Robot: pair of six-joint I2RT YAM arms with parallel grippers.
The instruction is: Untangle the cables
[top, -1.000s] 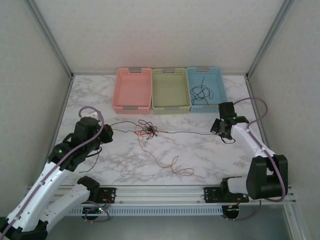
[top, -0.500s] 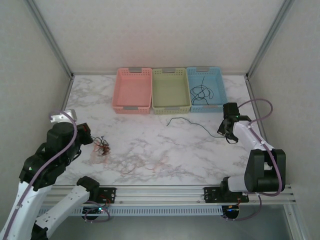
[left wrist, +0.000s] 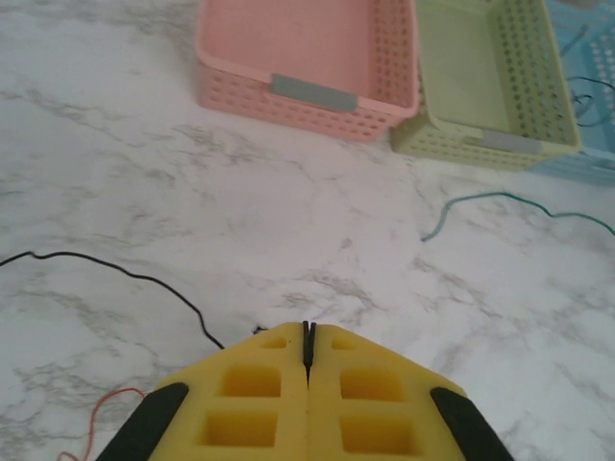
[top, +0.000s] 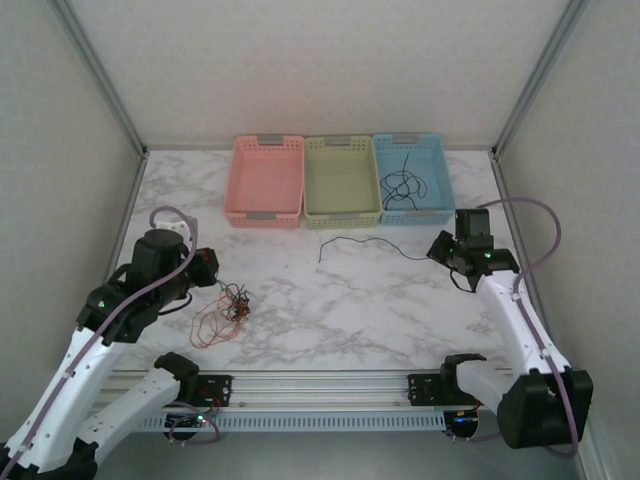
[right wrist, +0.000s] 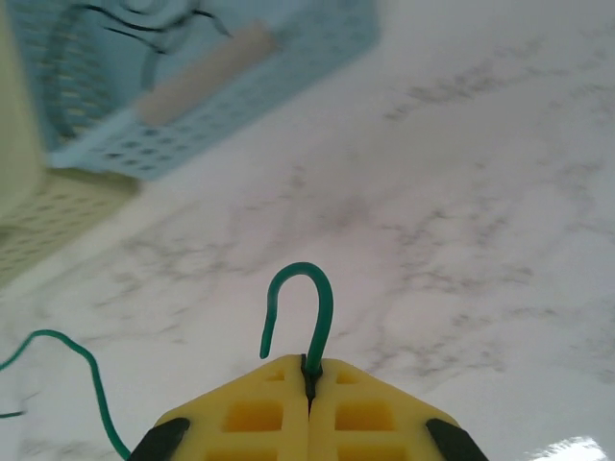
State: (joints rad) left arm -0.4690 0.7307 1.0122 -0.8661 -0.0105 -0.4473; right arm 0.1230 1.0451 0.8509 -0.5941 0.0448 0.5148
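On the marble table point(top: 400, 320), the cables lay in two lots. A small knotted clump point(top: 236, 303) of dark and orange strands sat just beside the left gripper point(top: 207, 270), with an orange loop point(top: 210, 326) trailing toward the near edge. A single green wire point(top: 365, 240) lay stretched out well apart from the clump, in front of the baskets. A black wire point(top: 400, 187) sat coiled in the blue basket point(top: 415, 216).

These strands looked very thin, light and limp, with a springy curl. They would likely slip from a loose hold, and a hard tug could tighten the knot. The best hold seemed to be a firm pinch on a free end close to the clump.

The right arm reached forward with its wrist low. The right gripper point(right wrist: 308, 363) was closed fully on one end of the green wire, whose tip hooked up above the pads. The left arm was folded, with its gripper angled down toward the clump and the fingers pressed together. Another black wire point(left wrist: 115, 274) ran under them, but I could not tell whether it was pinched.
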